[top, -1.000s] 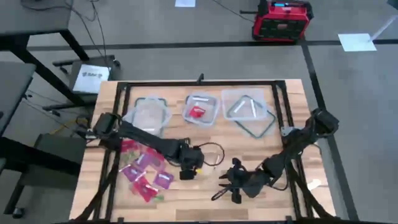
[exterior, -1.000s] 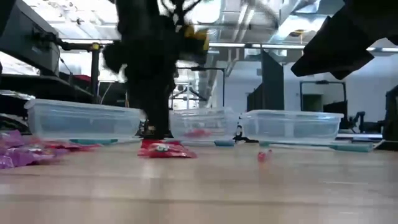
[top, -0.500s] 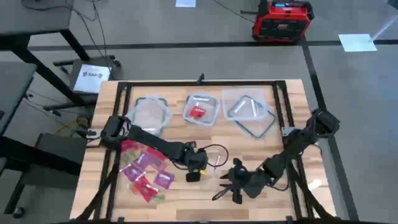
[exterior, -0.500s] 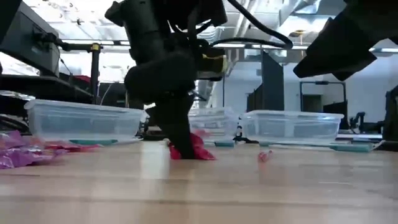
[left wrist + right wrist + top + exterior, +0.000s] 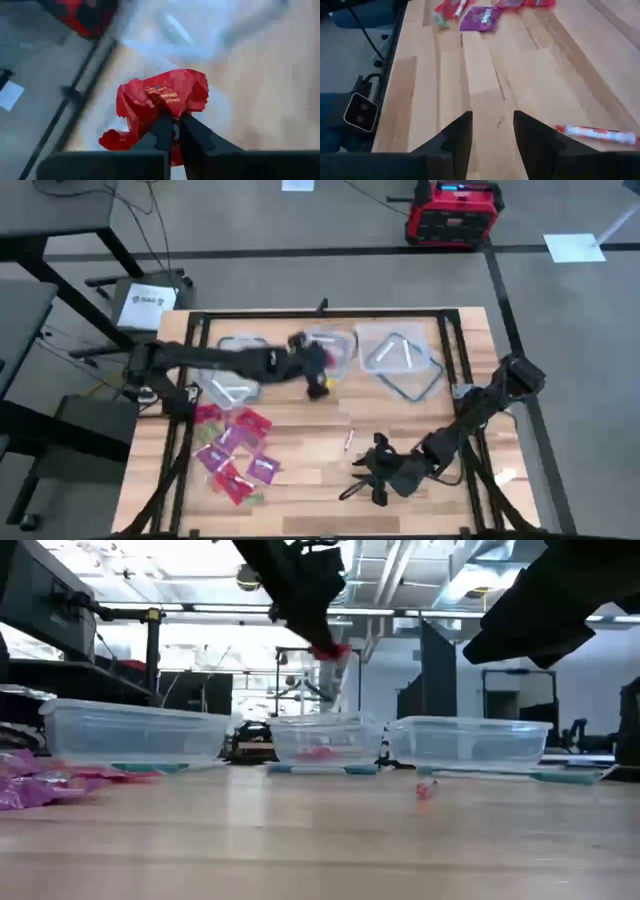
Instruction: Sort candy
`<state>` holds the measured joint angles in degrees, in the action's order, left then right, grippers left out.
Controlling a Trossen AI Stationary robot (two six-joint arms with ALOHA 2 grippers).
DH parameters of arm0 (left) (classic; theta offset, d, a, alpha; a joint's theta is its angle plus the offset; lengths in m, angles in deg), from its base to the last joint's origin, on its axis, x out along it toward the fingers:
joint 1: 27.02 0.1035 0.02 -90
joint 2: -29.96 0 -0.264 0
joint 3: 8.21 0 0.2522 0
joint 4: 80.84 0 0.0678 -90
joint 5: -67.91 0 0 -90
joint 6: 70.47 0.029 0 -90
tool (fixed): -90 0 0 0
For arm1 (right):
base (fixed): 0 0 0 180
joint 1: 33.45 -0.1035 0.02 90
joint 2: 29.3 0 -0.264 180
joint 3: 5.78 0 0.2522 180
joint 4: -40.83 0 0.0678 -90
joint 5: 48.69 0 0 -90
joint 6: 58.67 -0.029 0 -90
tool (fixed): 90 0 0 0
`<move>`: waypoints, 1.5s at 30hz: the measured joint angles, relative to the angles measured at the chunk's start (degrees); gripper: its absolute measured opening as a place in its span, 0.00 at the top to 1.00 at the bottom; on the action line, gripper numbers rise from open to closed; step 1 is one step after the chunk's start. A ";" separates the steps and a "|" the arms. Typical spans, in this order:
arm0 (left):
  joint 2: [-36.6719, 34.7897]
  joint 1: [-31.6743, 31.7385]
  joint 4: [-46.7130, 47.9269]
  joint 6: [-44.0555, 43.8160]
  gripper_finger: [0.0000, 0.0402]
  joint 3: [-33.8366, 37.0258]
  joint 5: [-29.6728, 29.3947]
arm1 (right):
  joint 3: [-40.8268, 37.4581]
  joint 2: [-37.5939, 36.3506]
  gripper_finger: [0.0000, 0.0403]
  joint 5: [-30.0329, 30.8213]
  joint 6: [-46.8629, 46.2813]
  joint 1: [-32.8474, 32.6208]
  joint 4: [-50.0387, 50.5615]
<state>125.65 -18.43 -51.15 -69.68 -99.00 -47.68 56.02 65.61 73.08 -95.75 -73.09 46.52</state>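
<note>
You have a shiny red candy wrapper (image 5: 159, 102) with small gold lettering pinched in the dark left gripper (image 5: 172, 131), and near the lower left of the high view lies a heap of candy (image 5: 232, 452) in red, pink and magenta-purple. Your table (image 5: 300, 480) is pale striped wood with a black frame, carrying three clear tubs (image 5: 132, 733) with bluish rims, the middle one (image 5: 322, 740) showing red inside. At the top of the high view you see a red and black box (image 5: 448, 212) on grey floor.
</note>
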 joint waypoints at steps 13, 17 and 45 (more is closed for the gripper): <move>2.96 12.62 7.97 -7.97 0.66 0.07 26.40 | 0.00 0.02 0.67 -0.09 0.02 0.07 0.35; 2.20 10.98 16.81 -10.37 0.63 0.04 31.67 | 0.00 0.02 0.67 -0.07 0.04 0.07 0.37; 2.99 -42.95 29.07 -23.96 0.65 12.52 19.15 | 0.00 0.02 0.67 -0.27 0.00 0.39 -0.59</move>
<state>128.63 -61.39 -22.08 -93.64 -86.48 -28.53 56.02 65.63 72.81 -95.75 -72.70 45.93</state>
